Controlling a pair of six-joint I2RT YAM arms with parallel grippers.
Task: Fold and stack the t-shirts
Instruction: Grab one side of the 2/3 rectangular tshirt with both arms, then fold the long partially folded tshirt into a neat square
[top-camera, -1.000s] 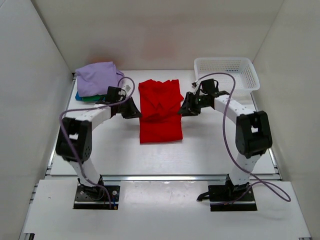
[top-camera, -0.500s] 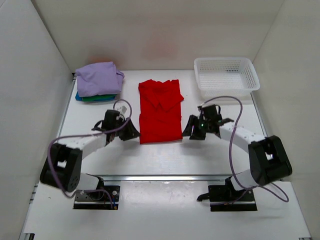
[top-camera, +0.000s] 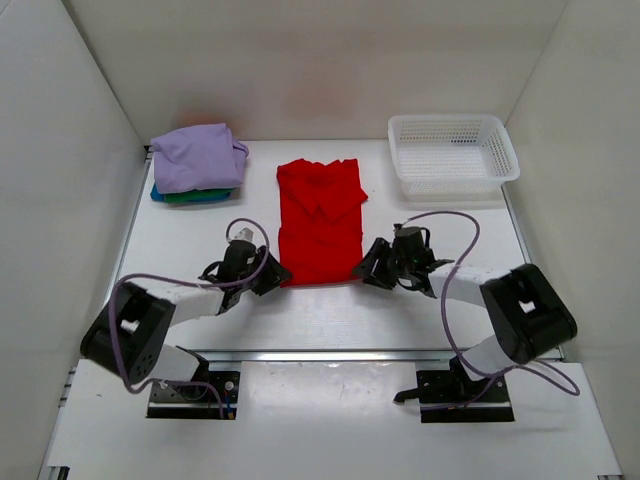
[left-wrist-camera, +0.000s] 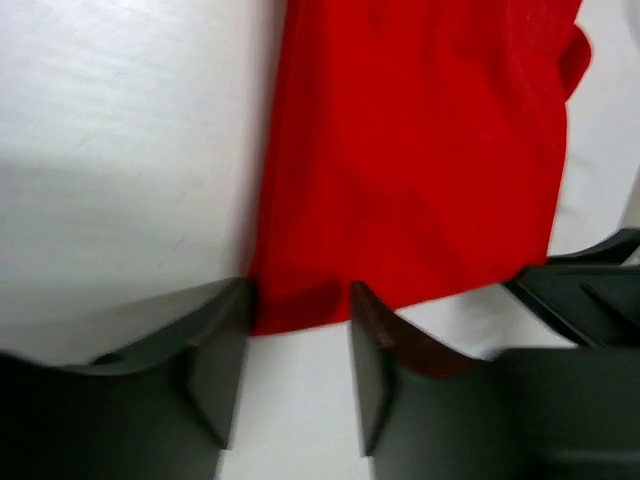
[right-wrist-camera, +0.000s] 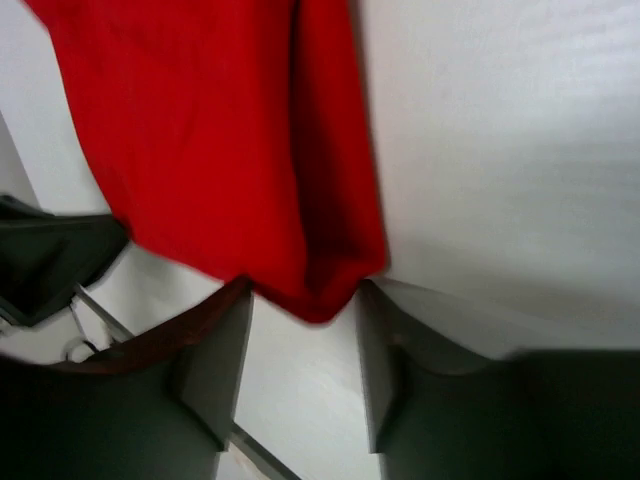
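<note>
Repositioning noted: a second ago both arms flanked the mid-sides of the red t-shirt; they now sit low at its near hem. The left gripper is at the shirt's 7 o'clock corner and the right gripper at its 5 o'clock corner. Both sets of jaws have widened over that second and stand apart. Each wrist view shows a hem corner lying between the fingers, not yet pinched.

The red shirt lies flat at the centre of the table, already narrowed to a long strip, collar end toward 12 o'clock. At 10 o'clock the lavender t-shirt tops the teal-blue and green ones. The white mesh basket stands at 2 o'clock.

Assessment – the lengthwise folds appear done, and the arms are set for the crosswise fold: close on both corners, then carry the hem toward the collar. Risk – catching only the upper layer of cloth.
</note>
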